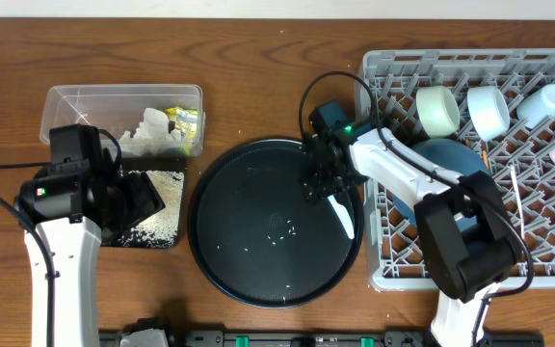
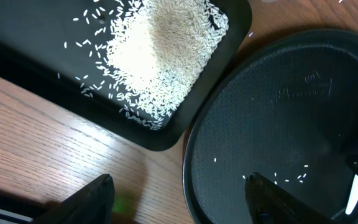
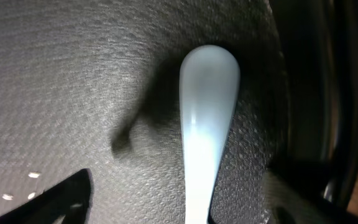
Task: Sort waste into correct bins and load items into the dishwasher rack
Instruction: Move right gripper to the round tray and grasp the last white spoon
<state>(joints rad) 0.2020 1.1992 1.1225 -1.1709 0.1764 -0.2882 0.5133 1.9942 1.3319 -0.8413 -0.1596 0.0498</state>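
Overhead: on the wooden table (image 1: 258, 58), the clear tub (image 1: 66, 101) holds napkins (image 1: 152, 130) and a wrapper (image 1: 186, 120). The black tray (image 1: 152, 243) holds rice (image 1: 167, 207), and the grey rack (image 1: 547, 193) holds cups (image 1: 489, 111) and a dark-blue bowl (image 1: 446, 154).
Left wrist: the left gripper (image 2: 179, 183) gapes wide and is empty.
Right wrist: the right gripper (image 3: 179, 180) is spread, its 2 fingers either side of the white spoon (image 3: 207, 112), which lies on the round tray (image 3: 73, 74).

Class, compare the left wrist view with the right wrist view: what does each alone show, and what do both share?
Left wrist only: the shallow black tray heaped with rice, bare wooden table, the open left gripper. Right wrist only: the right gripper open astride the white spoon. Both: that spoon, the round black tray, stray grains.
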